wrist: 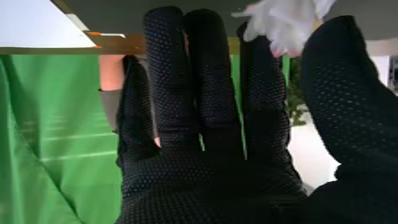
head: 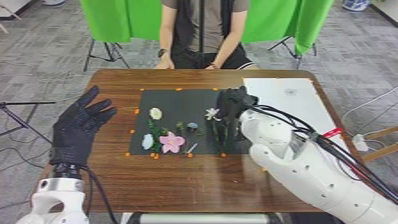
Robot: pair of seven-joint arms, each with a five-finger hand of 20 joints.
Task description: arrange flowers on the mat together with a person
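White flower (head: 212, 114): over the black mat (head: 182, 101), a bit right of its middle. It probably goes there to fill the space beside the other flowers.
Right robot hand (head: 233, 103): holding the white flower. Its fingers (wrist: 211, 75) are straight and the thumb (wrist: 333, 80) stands apart, with petals near the gap. That leaves room for soft petals.
Pink flower (head: 171, 142): low on the mat, between the pale blue flower (head: 147, 141) and the right robot hand. Its big shape likely makes it the star of the bunch.
Oval flower (head: 155, 113): higher up, toward the left, maybe to make the bunch look tall.
Left robot hand (head: 75, 127): released, fingers loose, left of the mat, so your working side has room.
White board (head: 286, 100): on the brown surface (head: 204, 185), right of the mat, perhaps kept aside to leave the flowers their own place.
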